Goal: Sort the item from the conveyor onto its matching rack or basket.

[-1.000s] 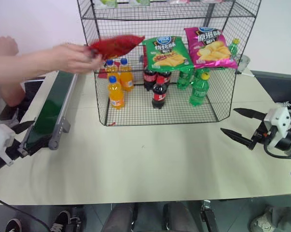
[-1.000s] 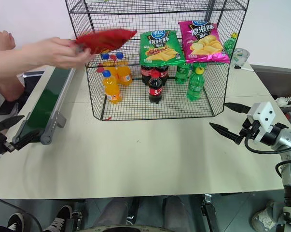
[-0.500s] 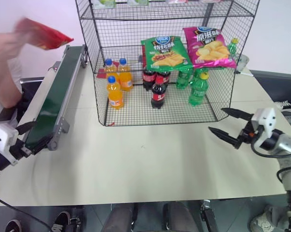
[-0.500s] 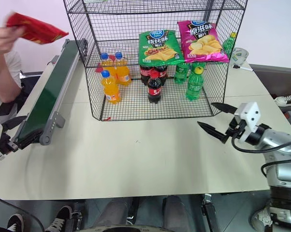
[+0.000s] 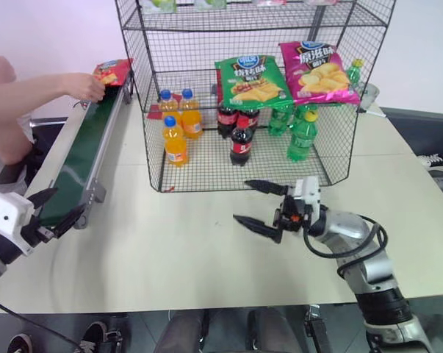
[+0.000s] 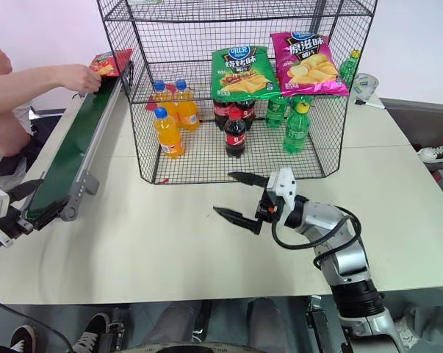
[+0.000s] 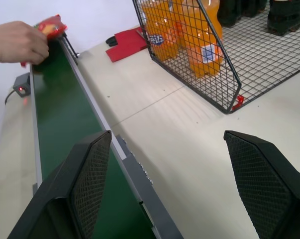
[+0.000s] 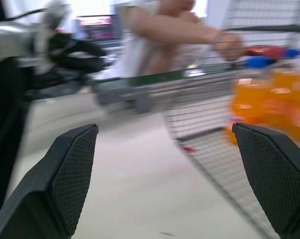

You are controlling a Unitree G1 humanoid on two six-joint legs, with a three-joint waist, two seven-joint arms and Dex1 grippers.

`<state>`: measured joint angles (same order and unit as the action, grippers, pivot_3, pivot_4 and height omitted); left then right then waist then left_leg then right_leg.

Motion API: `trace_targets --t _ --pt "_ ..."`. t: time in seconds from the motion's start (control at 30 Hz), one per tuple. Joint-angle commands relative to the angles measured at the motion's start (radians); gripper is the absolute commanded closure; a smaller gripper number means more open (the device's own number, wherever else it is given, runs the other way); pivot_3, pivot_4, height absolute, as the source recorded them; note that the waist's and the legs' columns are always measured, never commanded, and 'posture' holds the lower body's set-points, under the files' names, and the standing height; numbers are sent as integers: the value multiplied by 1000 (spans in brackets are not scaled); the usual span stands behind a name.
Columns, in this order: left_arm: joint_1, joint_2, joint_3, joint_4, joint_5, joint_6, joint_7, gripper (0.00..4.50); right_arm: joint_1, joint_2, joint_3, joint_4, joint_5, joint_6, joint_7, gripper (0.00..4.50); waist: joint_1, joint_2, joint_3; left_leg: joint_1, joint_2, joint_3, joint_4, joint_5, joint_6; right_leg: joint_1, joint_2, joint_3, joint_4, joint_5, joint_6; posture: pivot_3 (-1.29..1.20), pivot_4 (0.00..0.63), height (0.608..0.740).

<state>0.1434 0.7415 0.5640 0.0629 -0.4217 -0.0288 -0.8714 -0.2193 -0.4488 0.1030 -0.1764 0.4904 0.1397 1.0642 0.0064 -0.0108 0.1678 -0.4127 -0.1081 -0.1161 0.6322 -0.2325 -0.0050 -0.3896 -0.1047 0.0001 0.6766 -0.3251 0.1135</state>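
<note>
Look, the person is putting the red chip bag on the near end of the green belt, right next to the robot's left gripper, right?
Not quite. The hand sets the red chip bag on the far end of the green belt, away from the left gripper. The left eye view shows it.

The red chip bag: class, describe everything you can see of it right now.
The red chip bag is a small crinkly packet with yellow chips printed on its face; any logo is too small to read. It lies at the far end of the conveyor, on the dark green belt beside the black wire rack. A person's hand is on its near edge. Neither gripper is close to it.
</note>
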Motion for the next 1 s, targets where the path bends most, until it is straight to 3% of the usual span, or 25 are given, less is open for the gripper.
trace_targets --t 0.03,0.17,0.43,0.73,1.0 --pt "8 6 7 -38 5 -20 3 731 -26 3 18 -6 2 -22 40 0 -1 0 0 1 0 0 0 0 0 0 0 0 0 0 0 0 150 739" --pt "30 -5 16 -62 24 -51 18 731 -37 -1 63 65 -84 -96 71 0 -2 0 0 1 0 0 -1 0 0 0 0 0 -1 0 0 0 150 739" --pt "94 -9 54 7 243 -335 150 731 -70 -5 40 141 -112 -143 72 0 -5 0 0 1 1 0 -3 0 0 1 1 0 -4 1 -1 0 150 739" --pt "171 144 61 308 684 -670 527 731 -103 -3 28 180 -122 -160 67 0 -1 0 0 2 1 0 -4 0 0 1 2 0 -5 1 -2 0 150 739" --pt "97 211 -50 472 816 -728 753 731 -123 -13 40 183 -117 -152 101 0 4 0 0 2 1 0 -4 0 -1 1 2 0 -5 2 -1 0 150 739"
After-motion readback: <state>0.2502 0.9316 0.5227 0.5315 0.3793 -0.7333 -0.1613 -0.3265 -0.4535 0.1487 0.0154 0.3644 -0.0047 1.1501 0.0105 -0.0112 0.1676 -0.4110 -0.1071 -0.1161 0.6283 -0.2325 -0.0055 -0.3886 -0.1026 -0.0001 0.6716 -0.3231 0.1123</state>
